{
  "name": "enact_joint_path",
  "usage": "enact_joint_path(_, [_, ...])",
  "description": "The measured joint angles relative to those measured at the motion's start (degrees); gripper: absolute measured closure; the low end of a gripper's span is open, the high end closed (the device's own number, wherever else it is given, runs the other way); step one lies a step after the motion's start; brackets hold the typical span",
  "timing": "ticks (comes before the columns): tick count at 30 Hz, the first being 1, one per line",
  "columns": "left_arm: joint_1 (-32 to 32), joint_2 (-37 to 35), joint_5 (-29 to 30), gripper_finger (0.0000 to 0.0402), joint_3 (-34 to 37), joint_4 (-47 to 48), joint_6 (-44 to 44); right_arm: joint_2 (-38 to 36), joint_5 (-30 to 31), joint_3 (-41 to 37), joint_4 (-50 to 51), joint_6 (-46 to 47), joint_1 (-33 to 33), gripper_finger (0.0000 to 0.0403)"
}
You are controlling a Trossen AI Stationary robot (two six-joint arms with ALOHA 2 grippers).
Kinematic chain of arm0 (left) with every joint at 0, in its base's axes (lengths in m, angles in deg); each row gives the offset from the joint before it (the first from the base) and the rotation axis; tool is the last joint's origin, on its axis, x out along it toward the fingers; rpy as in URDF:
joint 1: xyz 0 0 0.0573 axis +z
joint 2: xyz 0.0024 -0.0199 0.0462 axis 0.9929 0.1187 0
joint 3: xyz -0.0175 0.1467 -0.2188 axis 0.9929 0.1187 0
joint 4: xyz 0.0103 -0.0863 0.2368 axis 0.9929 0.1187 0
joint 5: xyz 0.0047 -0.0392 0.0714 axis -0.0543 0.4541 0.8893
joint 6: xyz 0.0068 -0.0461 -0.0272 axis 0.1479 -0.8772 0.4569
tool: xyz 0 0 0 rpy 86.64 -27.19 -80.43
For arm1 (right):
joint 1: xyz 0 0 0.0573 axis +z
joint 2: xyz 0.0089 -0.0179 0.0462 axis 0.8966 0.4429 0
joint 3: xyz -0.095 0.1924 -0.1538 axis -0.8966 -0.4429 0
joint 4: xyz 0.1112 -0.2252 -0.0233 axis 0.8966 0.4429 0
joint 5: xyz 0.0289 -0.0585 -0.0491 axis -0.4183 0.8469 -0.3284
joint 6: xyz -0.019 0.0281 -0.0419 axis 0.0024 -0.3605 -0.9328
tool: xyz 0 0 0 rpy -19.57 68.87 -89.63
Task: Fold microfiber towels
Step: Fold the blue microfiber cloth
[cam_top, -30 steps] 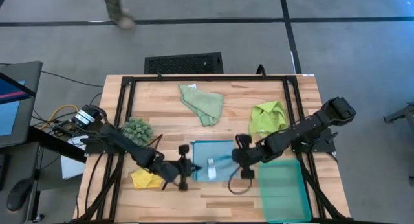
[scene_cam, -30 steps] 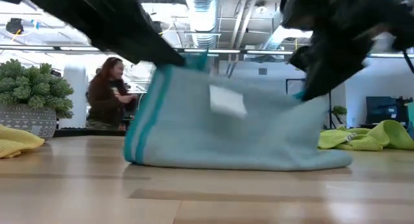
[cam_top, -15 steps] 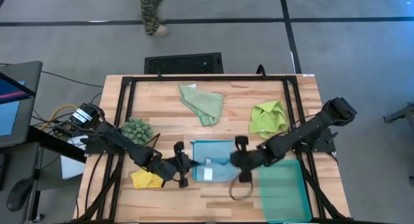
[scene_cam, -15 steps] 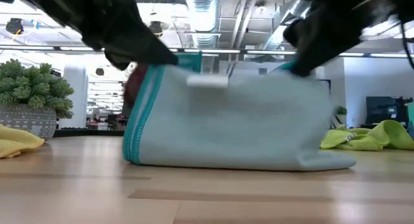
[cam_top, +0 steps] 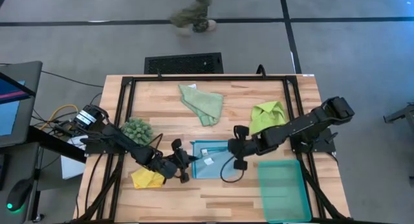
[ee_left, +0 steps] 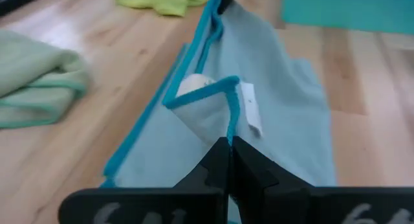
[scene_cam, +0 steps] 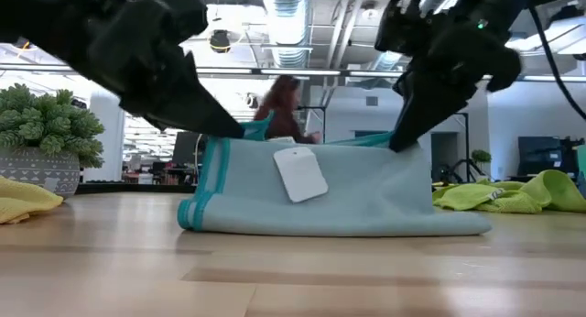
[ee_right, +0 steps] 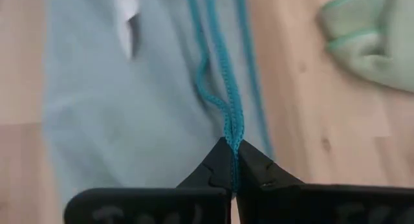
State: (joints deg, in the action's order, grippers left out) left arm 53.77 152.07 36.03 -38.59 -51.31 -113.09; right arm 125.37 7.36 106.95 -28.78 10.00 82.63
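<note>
- Fingers of the left gripper [ee_left: 228, 145] are closed on a corner of the light blue towel [cam_top: 210, 160], its teal-edged hem pinched and raised just ahead of the fingertips.
- Fingers of the right gripper [ee_right: 229, 146] are closed on the opposite edge of the same towel, the doubled teal hem running straight out from their tips.
- Between the two pairs of fingers the blue towel hangs as a lifted fold, its lower part lying on the wooden surface [cam_top: 168, 94]; a white tag [scene_cam: 299, 173] shows on its face.
- Just behind the left fingers lies the yellow towel [cam_top: 146, 179], with a dark-green spiky clump [cam_top: 137, 128] beyond it.
- Near the right fingers sits the teal tray [cam_top: 281, 185]; the lime green towel [cam_top: 268, 117] lies crumpled beside that arm.
- Farther from both, the pale sage green towel [cam_top: 202, 102] lies loosely folded.
- Beyond the surface a person [scene_cam: 286, 104] shows in the room.
</note>
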Motion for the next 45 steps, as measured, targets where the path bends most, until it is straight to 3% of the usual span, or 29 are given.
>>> enact_joint_path(11, [-4.8, -0.6, -11.0, 0.0401, -7.3, -1.7, 7.2, -1.0, -17.4, 5.2, -3.9, -6.7, 14.1, 0.0376])
enact_joint_path(16, [-5.9, -0.5, -11.3, 0.0401, -7.8, -1.7, 7.3, -0.9, -23.7, 5.2, -7.3, -10.4, 17.1, 0.0379])
enact_joint_path(22, [-5.5, -0.4, -10.5, 0.0401, -7.9, -0.8, 7.6, -0.9, -23.5, 4.5, -7.6, -10.4, 15.8, 0.0377])
enact_joint_path(29, [-5.3, -0.3, -3.3, 0.0401, -7.9, 7.1, 4.1, -0.5, -12.8, 4.3, -5.6, -8.6, 8.9, 0.0378])
enact_joint_path(38, [-5.2, -0.3, 0.9, 0.0401, -7.9, 10.1, 3.8, -0.4, -10.4, 4.2, -1.3, -0.8, 5.0, 0.0375])
enact_joint_path(45, [-6.1, -0.3, 1.0, 0.0401, -7.9, 9.8, 6.6, -0.4, -9.9, 4.2, -2.1, 1.6, 6.5, 0.0324])
